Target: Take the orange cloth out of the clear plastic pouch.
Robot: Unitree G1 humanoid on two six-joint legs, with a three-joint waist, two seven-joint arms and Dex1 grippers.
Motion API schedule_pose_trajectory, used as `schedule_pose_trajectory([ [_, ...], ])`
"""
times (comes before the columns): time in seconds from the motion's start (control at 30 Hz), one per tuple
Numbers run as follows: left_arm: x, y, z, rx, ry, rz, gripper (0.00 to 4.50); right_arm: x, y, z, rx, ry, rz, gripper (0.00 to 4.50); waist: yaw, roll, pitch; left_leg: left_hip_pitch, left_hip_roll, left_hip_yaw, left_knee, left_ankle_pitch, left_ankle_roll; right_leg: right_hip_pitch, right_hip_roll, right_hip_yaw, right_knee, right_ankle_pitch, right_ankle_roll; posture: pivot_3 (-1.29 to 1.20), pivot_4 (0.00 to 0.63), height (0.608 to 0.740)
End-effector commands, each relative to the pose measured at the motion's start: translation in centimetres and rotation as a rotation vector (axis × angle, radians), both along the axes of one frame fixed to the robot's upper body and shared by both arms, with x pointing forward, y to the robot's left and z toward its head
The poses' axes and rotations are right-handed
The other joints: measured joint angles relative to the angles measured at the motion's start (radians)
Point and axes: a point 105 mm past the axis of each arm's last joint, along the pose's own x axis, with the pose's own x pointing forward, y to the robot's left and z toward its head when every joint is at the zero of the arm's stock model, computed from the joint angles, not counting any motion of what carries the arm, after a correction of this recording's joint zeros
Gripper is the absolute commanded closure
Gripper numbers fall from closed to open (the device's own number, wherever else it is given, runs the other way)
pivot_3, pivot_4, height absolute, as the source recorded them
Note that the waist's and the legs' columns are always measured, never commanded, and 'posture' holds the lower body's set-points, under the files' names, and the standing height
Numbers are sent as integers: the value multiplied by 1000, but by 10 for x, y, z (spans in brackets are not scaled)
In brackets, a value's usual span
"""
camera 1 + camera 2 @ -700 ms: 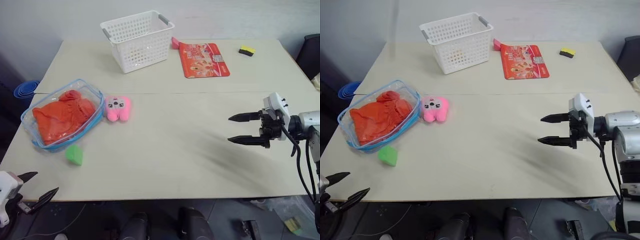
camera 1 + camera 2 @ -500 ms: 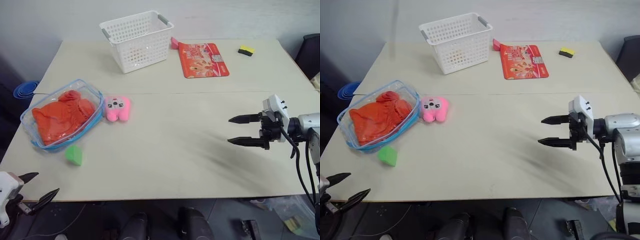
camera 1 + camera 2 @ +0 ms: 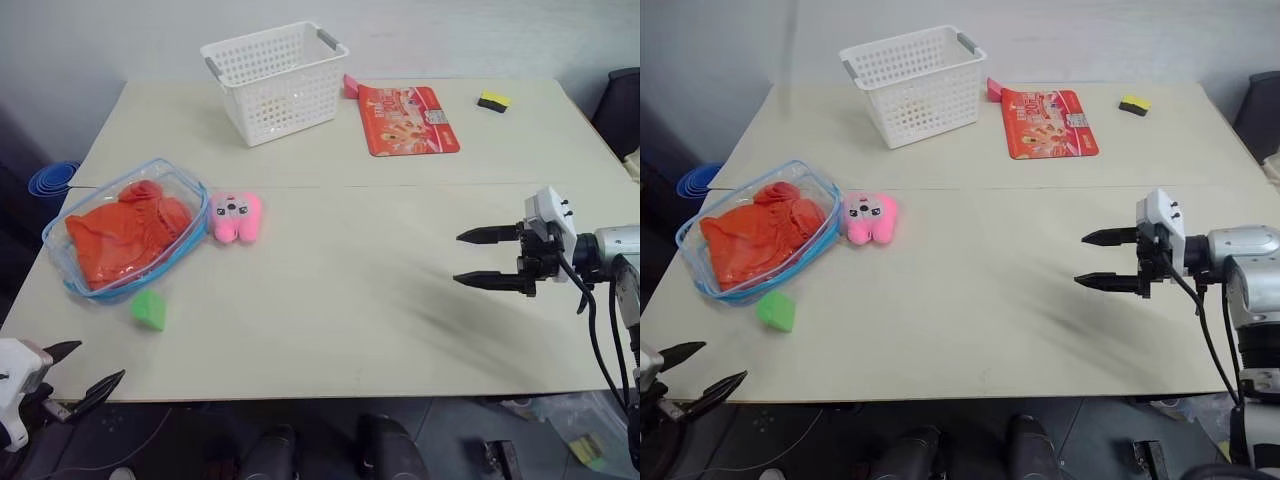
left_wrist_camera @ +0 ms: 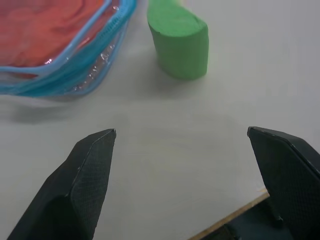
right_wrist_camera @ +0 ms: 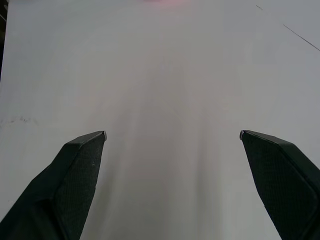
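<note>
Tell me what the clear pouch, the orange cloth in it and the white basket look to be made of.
Clear blue-edged pouch: soft glossy plastic film, see-through, with glints.
Wrinkled orange cloth: matte fabric, folds and creases.
White lattice basket: rigid moulded plastic, likely, with even perforations and grey handles.

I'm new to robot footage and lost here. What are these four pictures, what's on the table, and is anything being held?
It is a two-armed humanoid robot. Two pictures come from its head, looking down at the table; two come from cameras on its wrists, looking along black fingers. On the table: the orange cloth inside the clear plastic pouch, a pink plush toy, a green block, a white basket, a red packet and a small yellow-and-black item. The left hand and the right hand are open, holding nothing.
</note>
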Motion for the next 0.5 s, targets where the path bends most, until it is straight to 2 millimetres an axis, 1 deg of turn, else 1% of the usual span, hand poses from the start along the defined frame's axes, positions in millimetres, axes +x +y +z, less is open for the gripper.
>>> schedule_pose_trajectory([
  [0.03, 0, -2, 11, 1, -36, -3, 52, -2, 3, 11, 24, -24, 22, 9, 0, 0, 0, 0, 0, 0, 0, 0, 0, 0, 0, 0, 0, 0, 0, 0, 150, 740],
  [0.2, 0, -4, 12, -8, -37, -12, 52, -3, 2, 11, 33, 15, 23, 9, 0, 0, 0, 0, 0, 0, 0, 0, 0, 0, 0, 0, 0, 0, 0, 0, 150, 740],
  [0.27, 1, -9, 13, -29, -52, -14, 52, -4, 4, 12, 53, 44, 30, 9, 0, 0, 0, 0, 0, 0, 0, 0, 0, 0, 0, 0, 0, 0, 0, 0, 150, 740],
  [0.37, 9, -20, 17, -74, -107, 1, 52, -7, 12, 13, 69, 39, 47, 9, 1, 0, 0, 0, 0, 0, 0, 0, 0, 0, 0, 0, 0, 0, 0, 0, 150, 740],
  [0.5, 25, -36, 14, -120, -182, 62, 52, -23, 32, 11, 76, 44, 133, 9, 4, 0, 0, 0, 0, -1, 0, 0, 0, 0, 0, 0, 1, 0, 0, 0, 150, 740],
])
